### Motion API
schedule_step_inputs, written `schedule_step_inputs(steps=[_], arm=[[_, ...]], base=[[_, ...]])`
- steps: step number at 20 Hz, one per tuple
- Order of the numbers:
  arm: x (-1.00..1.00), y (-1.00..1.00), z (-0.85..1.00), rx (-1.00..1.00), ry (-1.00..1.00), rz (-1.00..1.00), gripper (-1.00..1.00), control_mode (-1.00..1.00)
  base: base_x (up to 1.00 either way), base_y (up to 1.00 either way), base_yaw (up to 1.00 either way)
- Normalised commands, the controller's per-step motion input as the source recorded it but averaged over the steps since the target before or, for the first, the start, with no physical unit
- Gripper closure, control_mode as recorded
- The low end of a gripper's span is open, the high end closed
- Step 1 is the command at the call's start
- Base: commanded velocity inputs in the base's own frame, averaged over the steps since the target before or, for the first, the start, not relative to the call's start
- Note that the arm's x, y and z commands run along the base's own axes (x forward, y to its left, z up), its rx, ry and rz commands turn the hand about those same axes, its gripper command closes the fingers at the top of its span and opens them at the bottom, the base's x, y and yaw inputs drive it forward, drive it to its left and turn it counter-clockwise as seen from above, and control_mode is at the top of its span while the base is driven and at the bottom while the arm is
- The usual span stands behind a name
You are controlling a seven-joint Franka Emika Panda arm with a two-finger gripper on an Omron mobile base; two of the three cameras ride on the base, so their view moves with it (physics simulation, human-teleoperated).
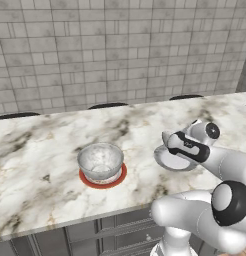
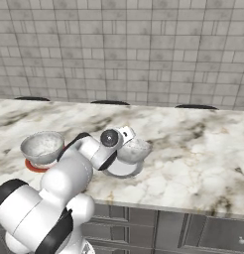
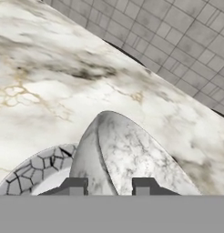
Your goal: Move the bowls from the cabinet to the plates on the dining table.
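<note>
Gripper: clamped on second bowl's rim, over the pale plate.
First bowl: sitting on the red plate, near tabletop's front edge.

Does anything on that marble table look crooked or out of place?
Only one thing: the second bowl is tilted, gripped by its rim in the gripper over the pale plate rather than sitting flat. The first bowl stands upright on the red-orange plate. No spill or damage shows on the dining table.
</note>
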Motion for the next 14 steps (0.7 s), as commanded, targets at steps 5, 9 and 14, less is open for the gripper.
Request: schedule_step_inputs(steps=[5,9,14], arm=[[0.00,0.00,0.00,0.00,0.00,0.00,-1.00,-1.00],[-0.01,0.00,0.00,0.00,0.01,0.00,-1.00,-1.00],[-0.21,0.00,0.07,0.00,0.00,0.00,-1.00,-1.00]], base=[[0.00,0.00,0.00],[0.00,0.00,0.00],[0.00,0.00,0.00]])
